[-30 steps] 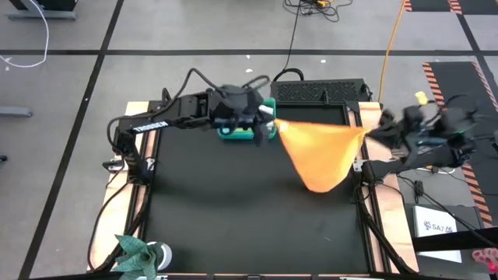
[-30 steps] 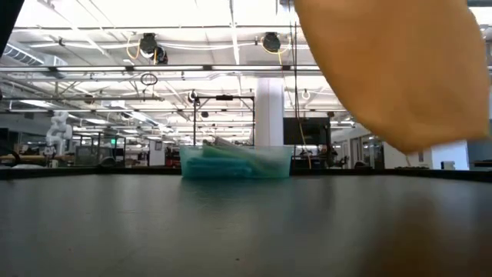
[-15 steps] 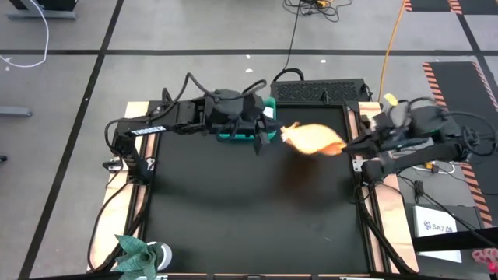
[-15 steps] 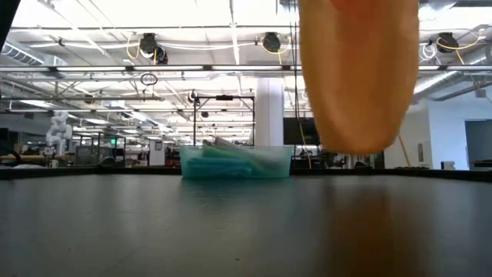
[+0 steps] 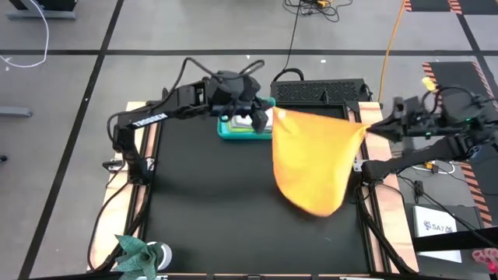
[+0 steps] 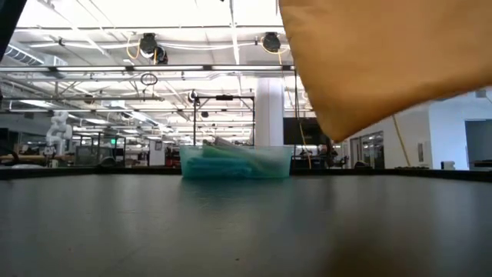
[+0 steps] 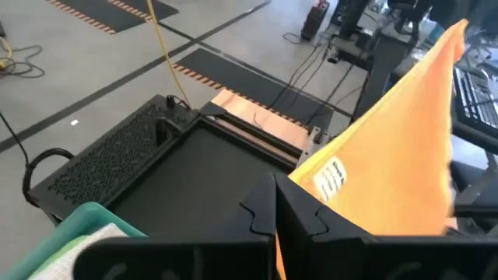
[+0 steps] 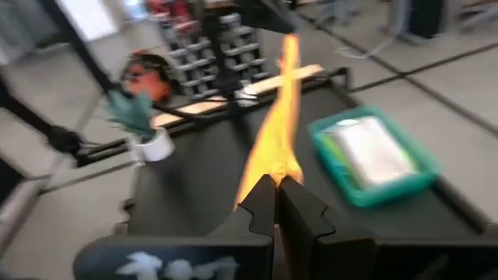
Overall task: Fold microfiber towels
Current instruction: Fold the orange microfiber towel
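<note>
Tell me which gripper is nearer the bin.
Left. The left gripper hovers at the bin's right end, shut on the towel; the right gripper holds the towel's other corner past the table's right edge.

Black-topped table [image 5: 210, 210] with pale wooden edges

A rigid teal plastic bin [image 5: 243, 128] holding folded cloths sits at its far edge; a small potted green plant [image 5: 140, 255] stands at the near left corner.

We see the black table top [image 5: 210, 210] bare across its near and left stretches, passable | orange-yellow towel [image 5: 311, 159] hangs spread above the right half, blocking passage there | teal bin [image 5: 243, 129] sits at the far edge | left arm [image 5: 167, 109] reaches over the far-left part.
</note>
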